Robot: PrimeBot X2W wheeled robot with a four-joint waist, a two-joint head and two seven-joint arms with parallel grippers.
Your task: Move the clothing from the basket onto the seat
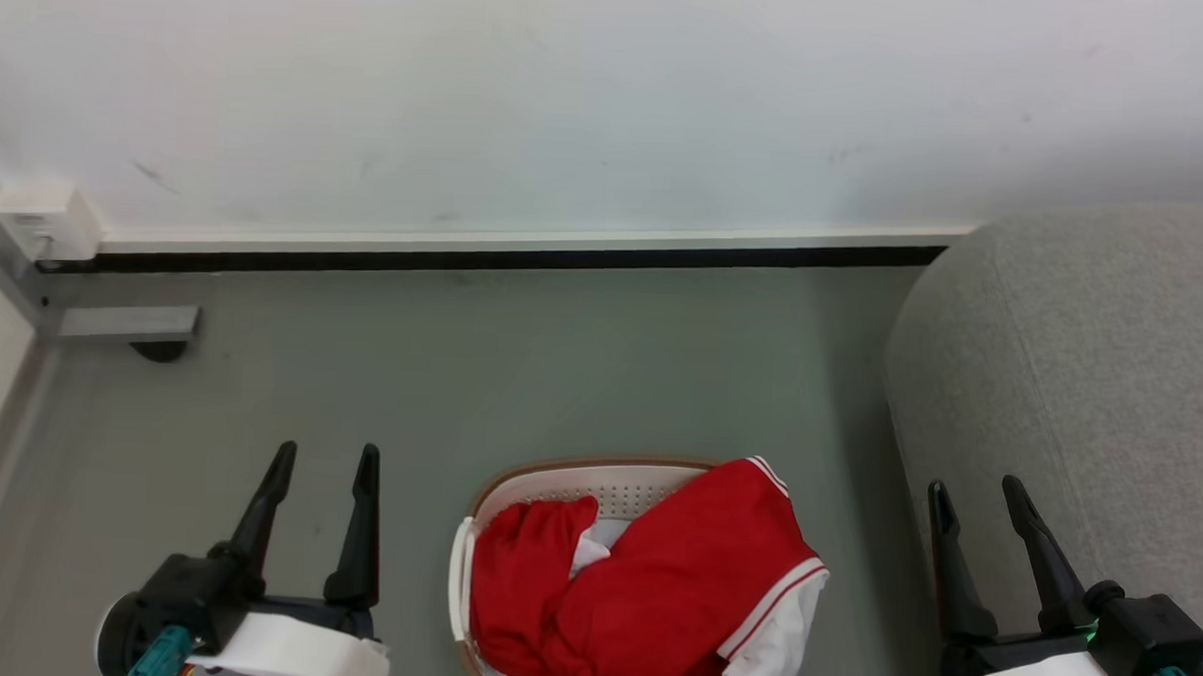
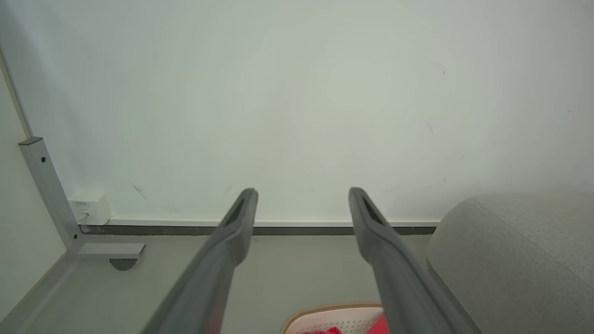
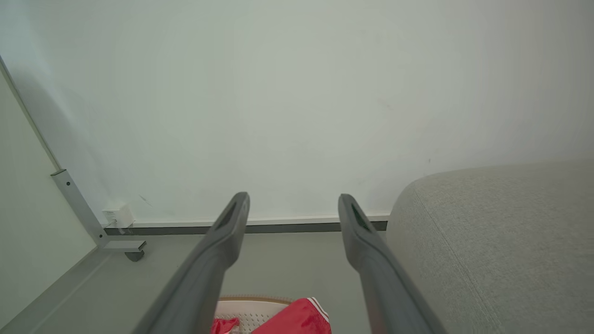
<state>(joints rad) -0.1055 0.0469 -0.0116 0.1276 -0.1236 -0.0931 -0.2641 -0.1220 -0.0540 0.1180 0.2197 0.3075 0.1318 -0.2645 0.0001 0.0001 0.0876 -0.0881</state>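
Red clothing (image 1: 643, 590) with white trim fills the cream basket (image 1: 597, 478) on the grey floor at the bottom middle of the head view; one garment hangs over the basket's right rim. The grey sofa seat (image 1: 1090, 385) rises at the right. My left gripper (image 1: 324, 458) is open at the lower left, left of the basket and apart from it. My right gripper (image 1: 976, 491) is open at the lower right, in front of the sofa's edge. The left wrist view catches the basket rim (image 2: 325, 310) and the sofa (image 2: 515, 260). In the right wrist view appear the clothing (image 3: 297, 320) and the sofa (image 3: 501, 246).
A white wall (image 1: 570, 97) with a dark skirting strip (image 1: 504, 260) closes the floor behind the basket. A grey metal frame leg with a foot (image 1: 127, 326) and a small white box (image 1: 45, 221) stand in the left corner. Bare floor (image 1: 520, 365) lies between basket and wall.
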